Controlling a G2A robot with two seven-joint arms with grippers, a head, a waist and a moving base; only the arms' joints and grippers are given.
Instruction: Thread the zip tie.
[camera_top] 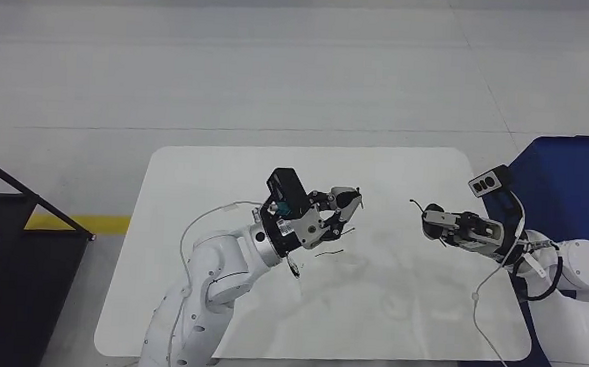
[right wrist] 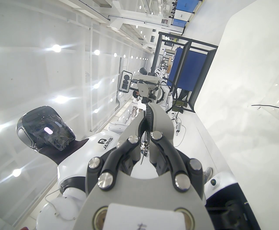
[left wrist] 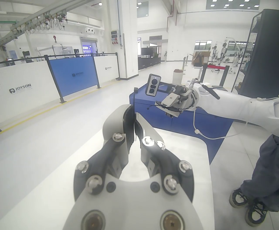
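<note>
Left gripper point(left wrist: 133, 113) is clamping the zip tie point(left wrist: 135, 93) above the table's point(camera_top: 198, 309) middle; right gripper point(right wrist: 148, 109), nearer the right edge, is pinching 1 black strip point(right wrist: 142, 161) (tips well apart). Either thin tip could be bending aside, missing the slot.

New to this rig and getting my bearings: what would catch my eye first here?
The left gripper and right gripper face each other over the white table, a gap between them, each shut on its own thin black strip: the left zip tie and the right zip tie. A third, loose zip tie lies on the table near the left gripper.
</note>
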